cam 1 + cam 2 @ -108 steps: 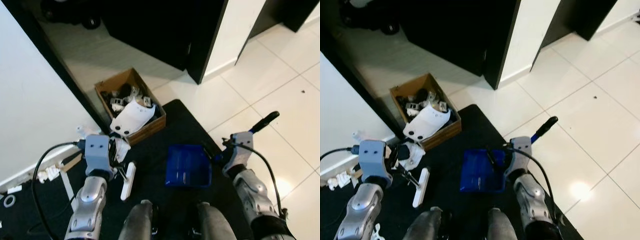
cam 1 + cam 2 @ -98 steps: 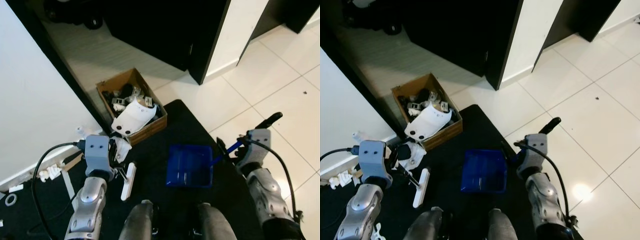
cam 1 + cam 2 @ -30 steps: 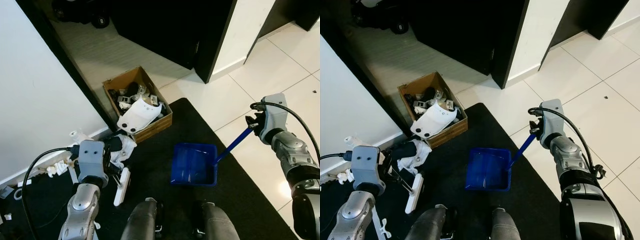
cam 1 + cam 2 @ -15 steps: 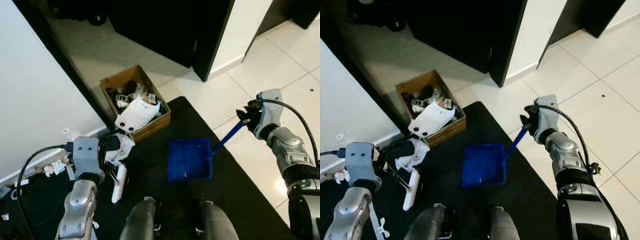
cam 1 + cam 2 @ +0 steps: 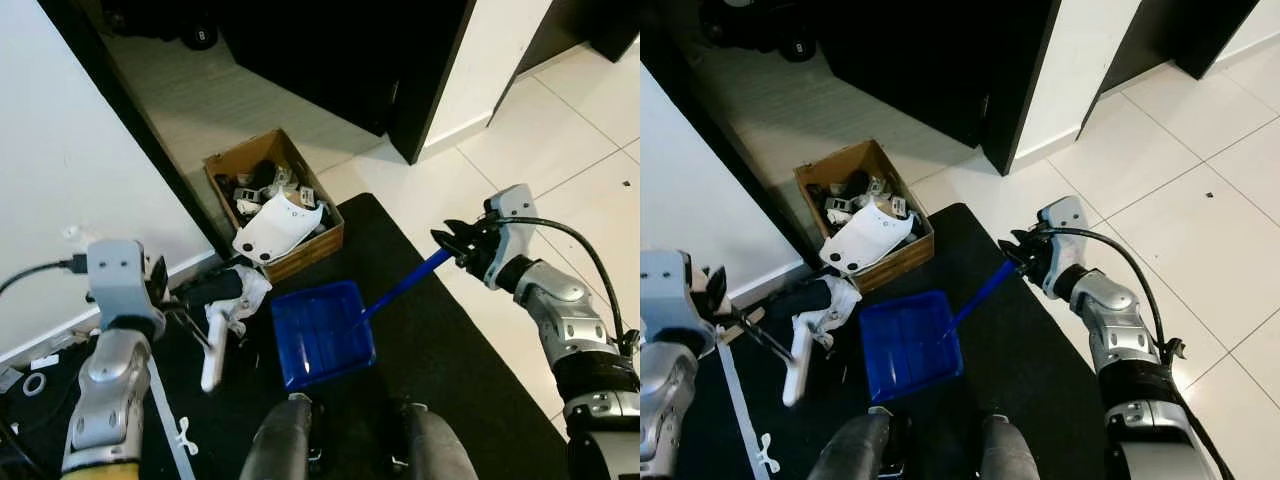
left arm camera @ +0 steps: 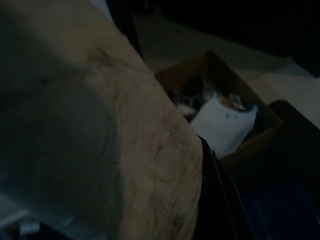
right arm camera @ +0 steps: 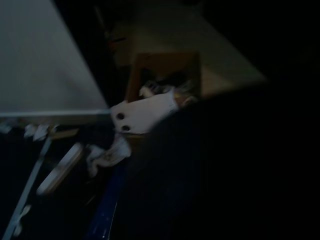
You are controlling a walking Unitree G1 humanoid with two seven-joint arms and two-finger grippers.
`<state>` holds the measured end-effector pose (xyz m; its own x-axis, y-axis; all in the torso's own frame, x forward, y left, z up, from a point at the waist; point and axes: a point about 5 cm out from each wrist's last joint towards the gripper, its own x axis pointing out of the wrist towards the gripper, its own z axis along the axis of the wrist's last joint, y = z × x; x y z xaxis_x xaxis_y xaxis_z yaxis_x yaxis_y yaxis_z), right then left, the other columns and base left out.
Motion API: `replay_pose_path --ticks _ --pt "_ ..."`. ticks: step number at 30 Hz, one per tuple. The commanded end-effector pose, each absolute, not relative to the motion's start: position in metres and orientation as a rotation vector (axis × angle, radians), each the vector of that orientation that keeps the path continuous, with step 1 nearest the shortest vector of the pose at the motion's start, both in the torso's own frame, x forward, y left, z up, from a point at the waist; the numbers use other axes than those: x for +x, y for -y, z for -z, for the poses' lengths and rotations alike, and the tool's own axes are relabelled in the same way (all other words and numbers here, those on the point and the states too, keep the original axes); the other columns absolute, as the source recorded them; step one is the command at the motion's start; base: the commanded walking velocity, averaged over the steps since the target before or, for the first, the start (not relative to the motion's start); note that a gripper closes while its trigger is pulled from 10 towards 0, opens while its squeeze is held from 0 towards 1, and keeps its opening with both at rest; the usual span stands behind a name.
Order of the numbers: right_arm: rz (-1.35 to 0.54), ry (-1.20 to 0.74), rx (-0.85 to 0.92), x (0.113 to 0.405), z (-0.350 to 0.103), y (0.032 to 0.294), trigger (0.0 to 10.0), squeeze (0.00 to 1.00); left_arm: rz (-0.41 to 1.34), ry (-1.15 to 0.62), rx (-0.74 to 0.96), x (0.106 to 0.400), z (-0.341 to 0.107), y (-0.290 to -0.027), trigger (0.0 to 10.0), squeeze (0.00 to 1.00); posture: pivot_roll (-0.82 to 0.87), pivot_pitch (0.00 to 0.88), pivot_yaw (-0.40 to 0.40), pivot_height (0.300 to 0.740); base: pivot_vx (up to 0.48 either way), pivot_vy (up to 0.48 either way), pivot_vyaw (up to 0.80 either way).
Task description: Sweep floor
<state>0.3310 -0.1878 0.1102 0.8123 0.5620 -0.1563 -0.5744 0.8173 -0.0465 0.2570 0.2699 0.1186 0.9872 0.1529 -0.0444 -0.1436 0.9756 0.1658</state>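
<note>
Since half a second ago the blue dustpan has slid across the black mat toward the robot's left and turned, while the left arm has lifted, carrying the white brush up with it.

In the left eye view the right gripper has its fingers closed on the far end of the dustpan's blue handle, over the mat's edge where it meets the white tile floor. The pan lies flat near the middle of the mat, mouth toward the brush. It looks like thin rigid plastic: light, stiff, easy to tip when held so far out along the handle, so a hold nearer the pan would steady it. The left gripper grasps the brush's thin dark handle; whether its fingers are fully closed I cannot tell. Beyond lies a cardboard box of white and dark parts at the mat's far corner.

In the right eye view the brush head hangs just beside the pan's left rim.

The left wrist view is dim; the box can be made out.

The right wrist view, also dark, shows the box and the brush.
</note>
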Motion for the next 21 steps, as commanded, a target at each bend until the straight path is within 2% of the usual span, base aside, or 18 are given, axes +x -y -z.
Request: replay_pose_path --ticks 1,14,21 --pt "-0.623 -0.135 -0.089 0.329 -0.111 0.185 10.0 0.00 -0.184 -0.079 0.230 0.251 -0.116 -0.283 10.0 0.00 0.10 0.150 0.010 0.740 0.000 0.000 0.00" --pt "-0.555 -0.097 -0.119 0.352 -0.114 0.146 10.0 0.00 -0.230 -0.121 0.260 0.253 -0.094 -0.306 10.0 0.00 0.09 0.157 -0.054 0.740 0.000 0.000 0.00" --pt "-0.592 -0.155 -0.145 0.352 -0.101 0.133 10.0 0.00 -0.251 -0.127 0.263 0.260 -0.091 -0.317 10.0 0.00 0.10 0.174 -0.066 0.740 0.000 0.000 0.00"
